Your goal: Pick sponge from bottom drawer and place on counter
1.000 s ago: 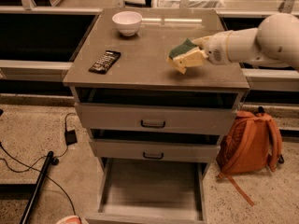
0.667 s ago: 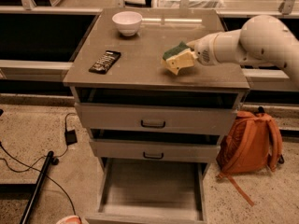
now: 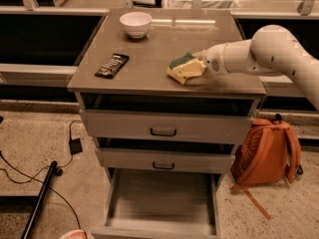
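The sponge (image 3: 183, 67), dark green on top and pale yellow below, is tilted just over the right front part of the counter (image 3: 149, 49). My gripper (image 3: 195, 64) comes in from the right on a white arm and is open at the sponge's right end. I cannot tell whether the sponge touches the counter. The bottom drawer (image 3: 162, 203) is pulled open below, and its grey inside shows nothing in it.
A white bowl (image 3: 135, 24) stands at the counter's back left. A flat black remote-like bar (image 3: 111, 65) lies at the left front. The two upper drawers (image 3: 164, 128) are slightly ajar. An orange backpack (image 3: 266, 153) leans at the cabinet's right; cables lie on the floor left.
The gripper with the sponge has moved left and lower, closer to the counter top. The arm has swung further over the counter.
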Tool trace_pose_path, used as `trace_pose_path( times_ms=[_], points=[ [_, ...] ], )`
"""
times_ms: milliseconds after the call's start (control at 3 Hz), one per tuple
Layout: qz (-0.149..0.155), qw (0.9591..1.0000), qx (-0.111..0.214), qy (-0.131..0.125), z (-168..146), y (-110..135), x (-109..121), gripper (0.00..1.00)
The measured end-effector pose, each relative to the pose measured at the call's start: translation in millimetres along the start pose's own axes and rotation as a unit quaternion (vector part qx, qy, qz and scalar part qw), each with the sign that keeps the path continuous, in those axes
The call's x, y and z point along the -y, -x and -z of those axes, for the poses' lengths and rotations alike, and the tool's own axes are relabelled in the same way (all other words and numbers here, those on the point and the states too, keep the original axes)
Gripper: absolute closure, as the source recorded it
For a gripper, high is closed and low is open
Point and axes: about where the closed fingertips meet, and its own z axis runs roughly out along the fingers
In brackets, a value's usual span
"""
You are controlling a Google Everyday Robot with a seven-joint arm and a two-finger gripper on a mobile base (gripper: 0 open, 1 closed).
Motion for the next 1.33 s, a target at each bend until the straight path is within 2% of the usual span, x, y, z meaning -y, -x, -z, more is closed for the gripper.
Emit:
trace_pose_path(
  times_ms=[333,667,1000,1333],
  points=[
    [0.001,1.0000,0.000,-0.002,0.4,0.8,-0.5,0.00],
    [0.037,0.9992,-0.010,0.006,9.5,-2.3,-2.5,0.00],
    [0.112,0.9932,-0.019,0.027,39.0,-2.1,-8.4,0.00],
    [0.192,0.9809,-0.028,0.016,71.7,-1.7,-19.6,0.00]
  ],
)
